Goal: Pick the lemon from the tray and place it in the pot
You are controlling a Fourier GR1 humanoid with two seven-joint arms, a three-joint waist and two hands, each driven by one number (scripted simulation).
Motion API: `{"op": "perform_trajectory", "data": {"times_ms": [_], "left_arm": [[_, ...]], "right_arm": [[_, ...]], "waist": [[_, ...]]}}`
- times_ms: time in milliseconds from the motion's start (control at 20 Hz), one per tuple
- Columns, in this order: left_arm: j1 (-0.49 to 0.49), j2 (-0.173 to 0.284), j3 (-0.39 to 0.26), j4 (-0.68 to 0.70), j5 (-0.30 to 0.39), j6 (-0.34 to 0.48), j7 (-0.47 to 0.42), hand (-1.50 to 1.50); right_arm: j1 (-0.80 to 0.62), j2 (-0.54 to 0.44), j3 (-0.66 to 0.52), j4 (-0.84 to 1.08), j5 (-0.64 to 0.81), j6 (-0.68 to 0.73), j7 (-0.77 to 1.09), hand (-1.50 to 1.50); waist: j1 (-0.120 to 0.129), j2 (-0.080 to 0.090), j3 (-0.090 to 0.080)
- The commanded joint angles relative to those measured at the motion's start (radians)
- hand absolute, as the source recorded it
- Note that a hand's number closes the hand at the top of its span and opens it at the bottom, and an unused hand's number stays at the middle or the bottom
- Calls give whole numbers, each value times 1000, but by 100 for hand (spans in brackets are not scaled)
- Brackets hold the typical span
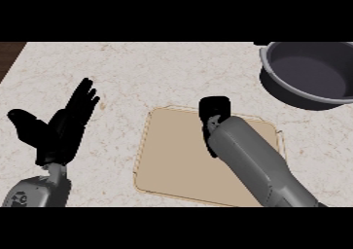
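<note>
The right robot hand [213,113] reaches down over the far edge of the tan tray [171,160] on the pale speckled counter [136,73], its grey forearm crossing the tray; whether its fingers are apart or curled cannot be told from this angle, and the lemon is hidden from view; the dark pot [279,87] stands at the counter's far right corner, well apart from the tray; the left robot hand [61,129] rests at the left, fingers straight and spread.
</note>
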Motion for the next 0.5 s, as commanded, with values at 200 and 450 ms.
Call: {"op": "perform_trajectory", "data": {"times_ms": [200,450], "left_arm": [[68,-39,-39,-77,-45,13,9,0],[66,26,42,-88,18,-65,33,0]], "right_arm": [[22,49,-10,15,81,-87,-122,150],[79,64,30,-29,93,-122,-112,150]], "waist": [[4,0,0],[6,-1,0]]}}
